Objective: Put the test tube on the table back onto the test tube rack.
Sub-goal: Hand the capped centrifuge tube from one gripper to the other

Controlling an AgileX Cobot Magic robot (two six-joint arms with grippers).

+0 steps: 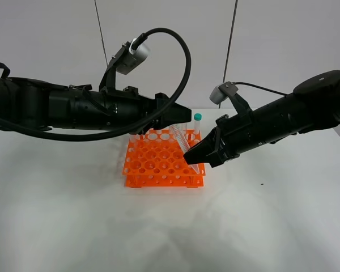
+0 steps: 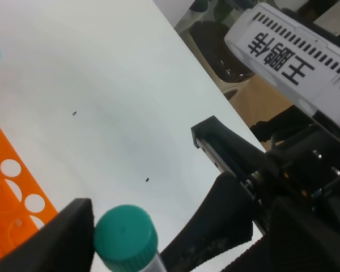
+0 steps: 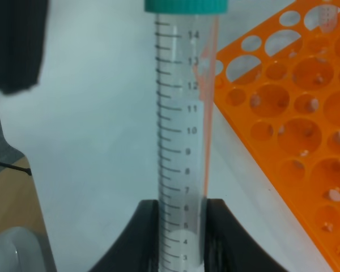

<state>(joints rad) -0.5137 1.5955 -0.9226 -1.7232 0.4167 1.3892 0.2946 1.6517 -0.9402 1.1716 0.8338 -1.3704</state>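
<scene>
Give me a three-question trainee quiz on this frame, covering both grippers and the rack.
1. True or false: the right gripper is shut on the clear plastic test tube with a teal-green screw cap.
2. The left gripper has its jaws: A open, B shut on a cap, C out of view.
3. Fill in: the two-tiered plastic rack with round holes is coloured ____.
Key: 1 true; 2 A; 3 orange.
</scene>
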